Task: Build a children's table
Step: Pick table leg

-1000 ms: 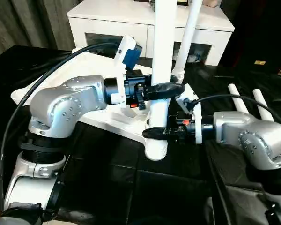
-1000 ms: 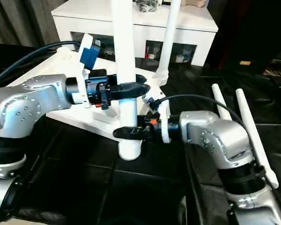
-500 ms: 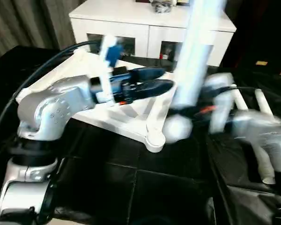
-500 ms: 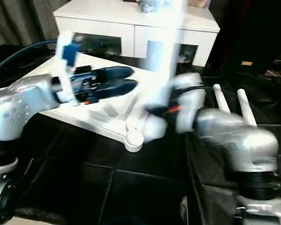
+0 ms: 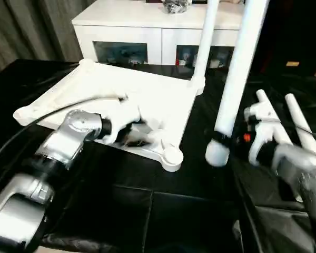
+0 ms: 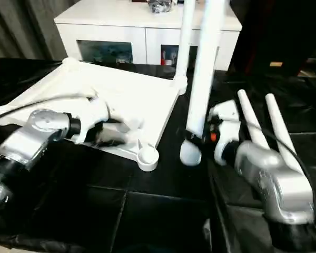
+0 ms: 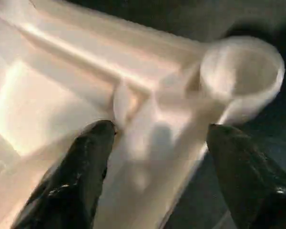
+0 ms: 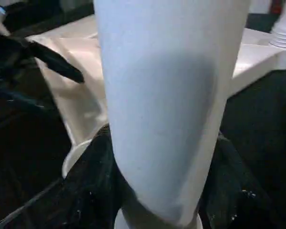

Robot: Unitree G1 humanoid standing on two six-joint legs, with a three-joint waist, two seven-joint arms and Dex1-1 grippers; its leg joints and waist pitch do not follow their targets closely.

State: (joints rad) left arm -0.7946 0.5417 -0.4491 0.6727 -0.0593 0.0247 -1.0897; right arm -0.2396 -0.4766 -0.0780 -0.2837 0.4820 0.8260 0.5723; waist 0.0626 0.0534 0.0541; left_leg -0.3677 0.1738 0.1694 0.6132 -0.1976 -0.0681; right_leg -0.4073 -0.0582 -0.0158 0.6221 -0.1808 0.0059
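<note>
Black floor mat [image 5: 163, 211] carries upside-down white tabletop [image 5: 121, 100], ribbed underside up, one leg [image 5: 203, 47] screwed upright at far corner. Right gripper [image 5: 221, 141] clamps tapered white leg [image 5: 237, 74]; left gripper [image 7: 155, 148] spread wide, empty, over near corner socket [image 7: 242, 71].

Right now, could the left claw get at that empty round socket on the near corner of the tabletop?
Probably yes. The left gripper hovers open over the tabletop, and the empty socket lies just beyond its fingertips with nothing between. The right gripper holds its leg off to the side.

table top [image 5: 116, 95]: 1 | legs [image 5: 237, 79]: 4, seemingly | cabinet [image 5: 147, 26]: 1
</note>
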